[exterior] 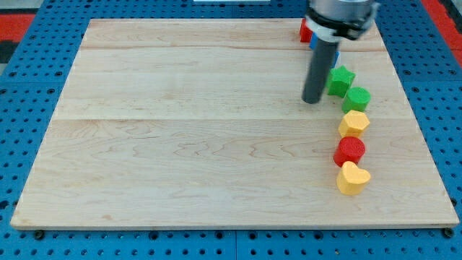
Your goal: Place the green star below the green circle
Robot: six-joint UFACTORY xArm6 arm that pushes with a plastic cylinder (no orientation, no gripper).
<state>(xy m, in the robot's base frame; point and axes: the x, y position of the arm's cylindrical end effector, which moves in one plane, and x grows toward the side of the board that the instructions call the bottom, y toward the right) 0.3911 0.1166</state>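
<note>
The green star [341, 79] lies near the board's right side, touching the green circle [356, 99], which sits just below and right of it. My tip [312, 100] rests on the board just left of the green star, level with the green circle and a little apart from both.
Below the green circle run a yellow hexagon [354, 123], a red circle [350, 150] and a yellow heart [352, 178] in a column. A red block [306, 30] and a blue block [315, 40] sit at the top, partly hidden by the arm. The wooden board [180, 123] lies on a blue pegboard.
</note>
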